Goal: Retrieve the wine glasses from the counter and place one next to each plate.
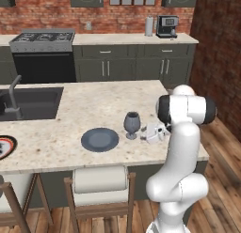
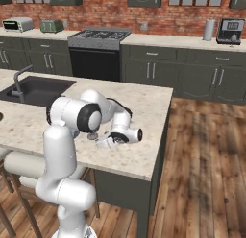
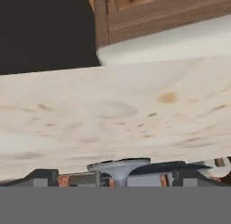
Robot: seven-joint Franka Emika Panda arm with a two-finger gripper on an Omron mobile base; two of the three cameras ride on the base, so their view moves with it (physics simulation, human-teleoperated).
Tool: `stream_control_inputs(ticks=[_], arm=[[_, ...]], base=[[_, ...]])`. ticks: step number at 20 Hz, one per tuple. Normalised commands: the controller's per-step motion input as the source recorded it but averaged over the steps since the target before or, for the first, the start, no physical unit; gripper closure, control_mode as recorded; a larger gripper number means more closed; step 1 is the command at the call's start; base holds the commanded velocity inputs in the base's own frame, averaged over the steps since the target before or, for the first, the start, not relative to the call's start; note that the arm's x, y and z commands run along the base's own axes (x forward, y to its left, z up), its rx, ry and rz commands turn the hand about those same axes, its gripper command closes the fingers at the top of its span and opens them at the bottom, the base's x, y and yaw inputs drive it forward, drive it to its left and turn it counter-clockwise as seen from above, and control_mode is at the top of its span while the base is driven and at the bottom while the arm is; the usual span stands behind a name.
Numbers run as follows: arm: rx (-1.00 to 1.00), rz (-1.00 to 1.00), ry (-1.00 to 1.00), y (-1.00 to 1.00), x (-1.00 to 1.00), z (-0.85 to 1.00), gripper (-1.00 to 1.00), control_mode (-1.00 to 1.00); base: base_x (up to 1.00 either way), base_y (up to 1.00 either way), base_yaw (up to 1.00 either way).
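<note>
A grey smoky wine glass [image 1: 132,124] stands upright on the stone island, just right of the slate-blue plate [image 1: 99,139]. My gripper [image 1: 148,132] lies low over the island right of the glass, fingers pointing at it, open, with a small gap to the bowl. From the right base view the arm hides most of the glass; its round foot [image 2: 92,135] shows beside my gripper [image 2: 104,142]. The hand view is rolled over: the glass foot [image 3: 118,166] sits at the bottom middle, the plate [image 3: 176,167] beside it. A second plate [image 1: 4,146] with a dark centre lies at the far left. The counter [image 1: 132,38] runs along the brick wall.
A black sink [image 1: 28,103] with a tap is set into the island's left half. Stools [image 1: 100,182] stand along the island's near edge. On the back counter are a stove [image 1: 43,39], a grey canister [image 1: 149,26] and a coffee machine [image 1: 167,26]. Wooden floor lies right of the island.
</note>
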Motion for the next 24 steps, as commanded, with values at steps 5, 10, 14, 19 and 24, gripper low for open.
stream_control_inputs(ticks=[5, 10, 14, 19, 24], arm=[[-0.01, 0.02, -0.01, -0.19, -0.21, -0.21, -1.0, -1.0], [0.0, 0.0, -0.01, -0.11, -0.34, 0.4, -1.0, -1.0], [0.0, 0.0, 0.0, -0.15, -0.66, 1.0, -1.0, -1.0], [0.0, 0.0, 0.0, -0.1, -0.79, 1.0, -1.0, -1.0], [0.0, 0.0, 0.0, 0.0, -0.78, 0.87, -1.0, -1.0]], base=[[0.0, 0.0, 0.0], [0.0, 0.0, 0.0], [0.0, 0.0, 0.0], [0.0, 0.0, 0.0], [0.0, 0.0, 0.0]])
